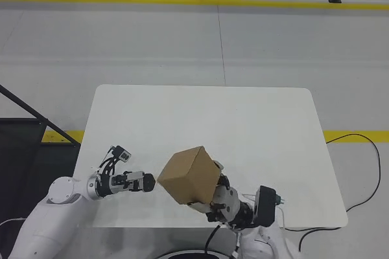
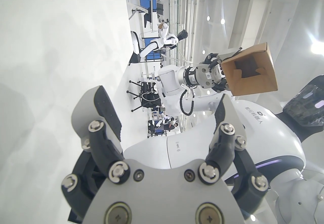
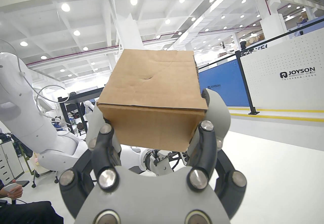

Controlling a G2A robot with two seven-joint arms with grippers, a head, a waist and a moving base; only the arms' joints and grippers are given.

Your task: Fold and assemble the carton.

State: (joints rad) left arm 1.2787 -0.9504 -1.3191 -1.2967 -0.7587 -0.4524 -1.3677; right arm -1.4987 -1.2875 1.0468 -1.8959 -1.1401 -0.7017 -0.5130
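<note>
One carton [image 1: 189, 175], one white table [image 1: 246, 123].

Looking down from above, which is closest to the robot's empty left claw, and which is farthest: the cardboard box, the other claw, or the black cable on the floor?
1. carton, right beside the left gripper.
2. right gripper, holding the carton's far side.
3. black cable, on the floor, far right.

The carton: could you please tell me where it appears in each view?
Top view: carton over the table's near edge, held by the right gripper.
Left wrist view: carton far off beyond the open left gripper, open end facing the camera.
Right wrist view: carton close up, clamped between the fingers.
Shared landmark: the right gripper holding it.
</note>
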